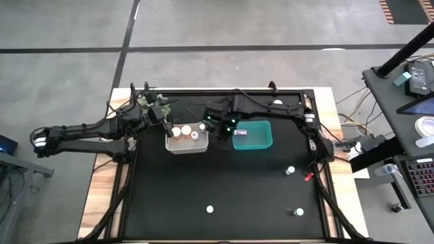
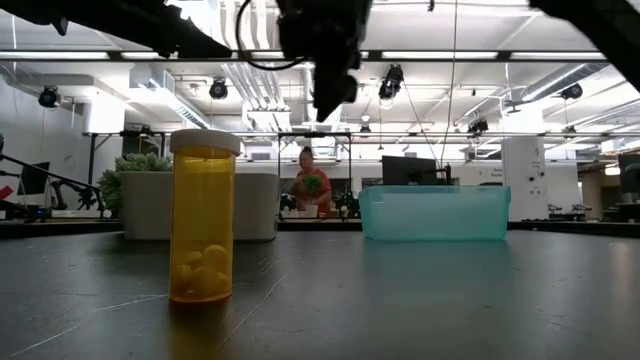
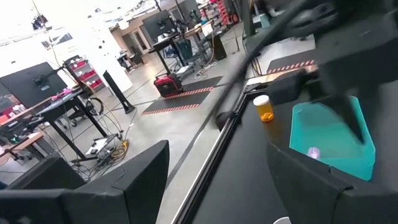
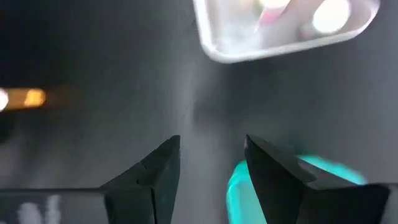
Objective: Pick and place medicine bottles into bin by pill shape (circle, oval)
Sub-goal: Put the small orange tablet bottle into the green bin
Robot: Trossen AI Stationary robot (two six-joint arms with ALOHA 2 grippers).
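1. Right gripper [image 1: 224, 129] hovers at the centre of the high view, in the gap between the white rectangular plastic tub [image 1: 169, 144] and the teal rectangular plastic tub [image 1: 264, 141]. The right wrist view shows its two dark fingers [image 4: 155, 174] parted a little, and nothing between them.
2. Left gripper [image 1: 165, 113] sits at the white tub's upper-left corner, by the spiky green plant [image 1: 150, 103]. Whether it's open or closed, I cannot tell.
3. Four white-capped medicine bottles [image 1: 185, 131] already stand in the white tub, and one small whitish bottle [image 1: 241, 135] lies in the teal one.
4. Loose on the black bench [image 1: 224, 183]: bottles at lower centre [image 1: 210, 209], lower right [image 1: 298, 212] and right of centre [image 1: 290, 171], all well apart from both grippers, plus one at the upper right edge [image 1: 277, 103].
5. Up close in the low view, the amber plastic bottle with a white cap [image 2: 203, 217] stands upright, pills pooled at its bottom.
6. Handling call: likely light, rigid, smooth-walled and easy to tip. I'd pinch across the round body just under the cap.
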